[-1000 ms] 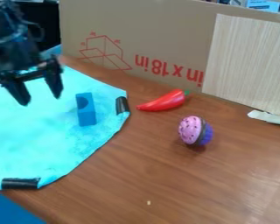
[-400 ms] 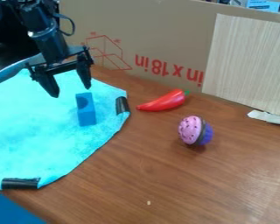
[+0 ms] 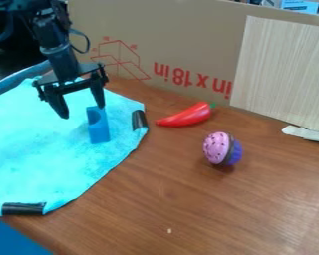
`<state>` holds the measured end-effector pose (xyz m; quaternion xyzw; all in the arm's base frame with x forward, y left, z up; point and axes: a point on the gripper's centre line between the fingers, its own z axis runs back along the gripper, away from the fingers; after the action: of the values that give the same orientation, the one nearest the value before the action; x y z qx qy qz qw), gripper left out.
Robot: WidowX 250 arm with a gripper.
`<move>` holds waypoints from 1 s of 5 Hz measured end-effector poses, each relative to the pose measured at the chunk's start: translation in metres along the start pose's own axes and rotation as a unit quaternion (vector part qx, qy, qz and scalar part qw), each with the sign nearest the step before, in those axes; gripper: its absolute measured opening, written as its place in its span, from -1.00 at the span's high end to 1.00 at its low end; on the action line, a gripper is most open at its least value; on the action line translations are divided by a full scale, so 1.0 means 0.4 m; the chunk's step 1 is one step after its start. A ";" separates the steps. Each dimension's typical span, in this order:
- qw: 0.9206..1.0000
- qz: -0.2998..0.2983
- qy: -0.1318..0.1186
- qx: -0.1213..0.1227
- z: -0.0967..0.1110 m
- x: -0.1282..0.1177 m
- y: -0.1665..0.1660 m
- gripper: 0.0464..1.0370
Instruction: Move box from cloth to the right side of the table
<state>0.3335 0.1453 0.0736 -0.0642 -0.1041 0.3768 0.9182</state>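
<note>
Box (image 3: 98, 130) on the cloth (image 3: 49, 154), and we see the jaws open and empty, close by its far end! None of the move is done, we judge: grasp, carry to the right side of the table (image 3: 209, 204), release all remain.

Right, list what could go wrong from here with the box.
One fingertip of the open hand overlaps the box in this view, so lowering straight down might knock it rather than straddle it.

The cloth looks soft and wrinkled; a low grasp could pinch or drag it.

The pepper and cupcake lie to the right; a low carry could bump either.
</note>
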 end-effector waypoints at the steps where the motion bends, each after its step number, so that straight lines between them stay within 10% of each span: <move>1: 0.999 0.032 -0.013 0.009 -0.023 -0.001 0.007 -0.93; 5: 0.998 0.050 0.027 0.007 -0.060 -0.033 -0.056 -0.93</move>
<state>0.3452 0.1192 0.0530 -0.0730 -0.0737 0.4208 0.9012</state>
